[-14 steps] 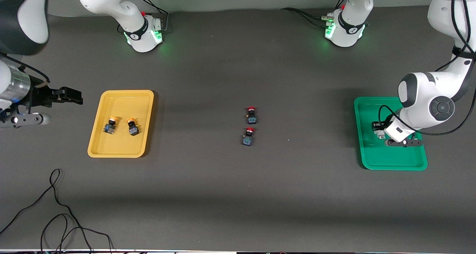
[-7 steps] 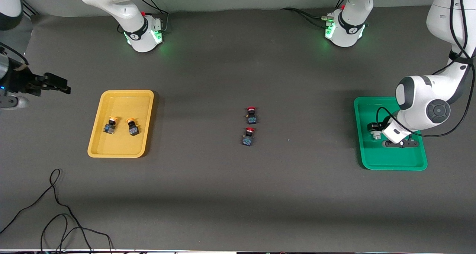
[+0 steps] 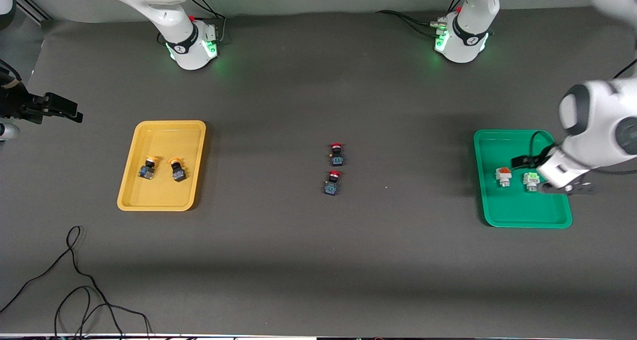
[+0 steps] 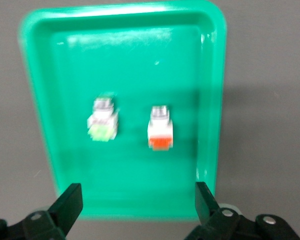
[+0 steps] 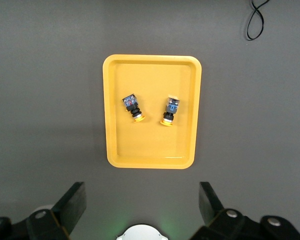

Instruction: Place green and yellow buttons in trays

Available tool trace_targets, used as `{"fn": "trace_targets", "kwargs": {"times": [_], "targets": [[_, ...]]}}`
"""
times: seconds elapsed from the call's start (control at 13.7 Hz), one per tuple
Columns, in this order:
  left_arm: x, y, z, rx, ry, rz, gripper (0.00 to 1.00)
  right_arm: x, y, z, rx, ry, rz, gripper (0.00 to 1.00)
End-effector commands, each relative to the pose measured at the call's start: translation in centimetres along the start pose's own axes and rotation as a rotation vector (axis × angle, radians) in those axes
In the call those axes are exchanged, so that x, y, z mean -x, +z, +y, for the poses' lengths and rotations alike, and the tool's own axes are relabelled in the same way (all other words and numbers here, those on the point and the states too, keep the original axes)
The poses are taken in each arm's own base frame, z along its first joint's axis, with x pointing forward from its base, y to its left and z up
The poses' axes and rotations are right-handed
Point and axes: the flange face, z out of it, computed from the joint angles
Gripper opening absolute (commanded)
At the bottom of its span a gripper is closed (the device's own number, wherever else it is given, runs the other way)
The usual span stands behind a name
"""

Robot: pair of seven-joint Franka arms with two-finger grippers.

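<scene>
The yellow tray [image 3: 161, 198] holds two yellow-capped buttons [image 3: 148, 167] [image 3: 177, 169], also seen in the right wrist view [image 5: 133, 107] [image 5: 169, 111]. The green tray [image 3: 522, 215] holds a pale green-capped white button [image 3: 530, 180] and an orange-red-capped white button [image 3: 503, 176] side by side; both show in the left wrist view [image 4: 104, 125] [image 4: 161, 134]. My left gripper [image 3: 567, 188] hangs open and empty above the green tray's [image 4: 140, 60] rim [image 4: 137, 205]. My right gripper [image 3: 62, 108] is open and empty, held high beside the yellow tray [image 5: 152, 150] at the right arm's end [image 5: 140, 202].
Two black-bodied buttons with red caps [image 3: 337, 153] [image 3: 332, 182] lie mid-table between the trays. A loose black cable [image 3: 74, 280] curls near the front camera at the right arm's end. The arm bases [image 3: 191, 44] [image 3: 460, 39] stand along the table's farthest edge.
My left gripper has lifted and pulled toward the left arm's end, uncovering both white-bodied buttons in the green tray. My right gripper has drawn farther away from the yellow tray.
</scene>
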Motion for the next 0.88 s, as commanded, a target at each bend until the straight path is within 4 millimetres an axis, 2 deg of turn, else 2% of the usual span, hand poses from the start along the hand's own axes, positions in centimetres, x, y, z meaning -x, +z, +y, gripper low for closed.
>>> {"fn": "trace_targets", "kwargs": {"times": [0.0,0.15,0.22,0.44,0.51,0.8], "targets": [[1.2,-9.3,1.0,-0.013,0.027,-0.070,1.00,0.0,-0.6,-0.3,0.022,0.016,0.024,1.00],[2.0,-15.9,1.8,0.000,0.031,-0.102,1.00,-0.4,-0.7,-0.3,0.023,0.016,0.025,1.00],[2.4,-18.0,2.8,0.001,0.045,-0.104,1.00,-0.4,-0.7,-0.2,0.023,0.018,0.028,1.00],[2.9,-22.0,5.4,-0.004,0.082,-0.053,1.00,-0.5,-0.7,-0.6,0.023,0.010,0.027,1.00],[3.1,-22.6,6.0,-0.003,0.090,-0.054,1.00,-0.5,-0.7,-0.6,0.023,0.010,0.028,1.00],[3.5,-23.0,6.5,0.001,0.114,-0.067,1.00,-0.4,-0.7,-0.5,0.023,0.012,0.027,1.00]]}}
